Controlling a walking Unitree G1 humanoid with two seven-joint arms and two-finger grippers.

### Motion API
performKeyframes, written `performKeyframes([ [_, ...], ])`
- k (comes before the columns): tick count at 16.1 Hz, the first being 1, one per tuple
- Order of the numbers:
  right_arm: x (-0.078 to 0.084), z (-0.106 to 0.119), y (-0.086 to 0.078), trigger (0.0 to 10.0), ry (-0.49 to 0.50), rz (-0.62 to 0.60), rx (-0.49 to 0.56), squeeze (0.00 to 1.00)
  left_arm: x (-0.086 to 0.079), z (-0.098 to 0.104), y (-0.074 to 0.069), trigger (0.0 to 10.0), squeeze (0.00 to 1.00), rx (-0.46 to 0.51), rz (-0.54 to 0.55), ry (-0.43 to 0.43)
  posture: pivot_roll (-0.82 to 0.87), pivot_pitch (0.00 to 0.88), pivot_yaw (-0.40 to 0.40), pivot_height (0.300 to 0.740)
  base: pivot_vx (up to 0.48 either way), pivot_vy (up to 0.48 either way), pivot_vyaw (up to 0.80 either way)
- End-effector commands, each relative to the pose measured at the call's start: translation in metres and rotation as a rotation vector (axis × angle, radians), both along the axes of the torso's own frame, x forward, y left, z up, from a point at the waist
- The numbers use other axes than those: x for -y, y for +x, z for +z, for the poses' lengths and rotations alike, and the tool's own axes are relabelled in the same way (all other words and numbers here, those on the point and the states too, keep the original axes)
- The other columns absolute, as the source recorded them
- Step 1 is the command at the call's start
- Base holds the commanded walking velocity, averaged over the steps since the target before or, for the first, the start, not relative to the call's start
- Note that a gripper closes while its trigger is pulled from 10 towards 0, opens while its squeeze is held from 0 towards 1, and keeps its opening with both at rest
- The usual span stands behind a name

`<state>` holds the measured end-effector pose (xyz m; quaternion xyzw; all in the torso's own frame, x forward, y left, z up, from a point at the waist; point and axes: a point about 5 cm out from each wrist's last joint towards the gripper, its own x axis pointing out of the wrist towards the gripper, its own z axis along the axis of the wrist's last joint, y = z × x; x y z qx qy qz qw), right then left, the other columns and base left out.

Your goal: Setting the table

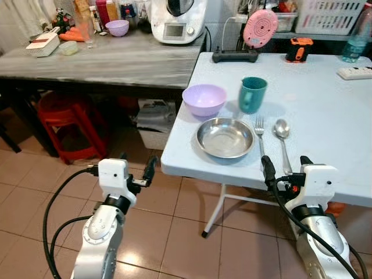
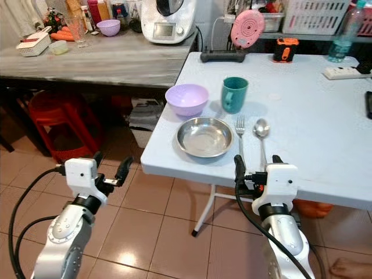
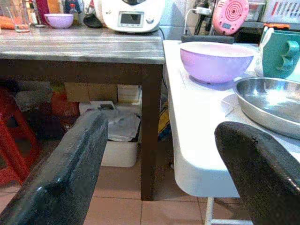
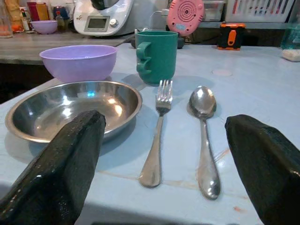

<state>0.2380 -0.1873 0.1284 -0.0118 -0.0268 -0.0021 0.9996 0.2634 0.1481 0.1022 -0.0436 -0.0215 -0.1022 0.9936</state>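
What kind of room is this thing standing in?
Most likely a home kitchen or dining corner: a food processor on a wooden counter, and a white folding table set with a steel plate.

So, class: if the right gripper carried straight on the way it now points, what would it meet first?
The right gripper, fingers open, points across the white table. Between its fingers lie the fork and the spoon; its height above them is unclear, so whether it would meet them first or pass over them can't be told.

Red stool [image 1: 68, 119] under grey counter [image 1: 110, 61].
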Motion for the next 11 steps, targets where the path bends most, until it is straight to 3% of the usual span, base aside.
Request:
performKeyframes([
  [1, -0.0044, 0.0017, 0.0007, 10.0, 0.003, 0.011, 0.006, 0.00, -0.0052, 0.0013, 0.0001, 10.0, 0.00, 0.007, -0.003, 0.009, -0.09, 0.062, 0.053, 0.740, 0.000, 0.000, 0.00],
  [4, -0.0040, 0.0015, 0.0003, 10.0, 0.003, 0.008, 0.003, 0.00, 0.0006, 0.0030, -0.0019, 10.0, 0.00, 0.014, -0.064, -0.023, -0.09, 0.064, 0.053, 0.740, 0.000, 0.000, 0.00],
  [11, -0.0050, 0.0016, 0.0007, 10.0, 0.006, 0.011, 0.005, 0.00, 0.0033, 0.0046, -0.0031, 10.0, 0.00, 0.022, -0.105, -0.052, -0.09, 0.063, 0.055, 0.740, 0.303, 0.000, -0.37],
])
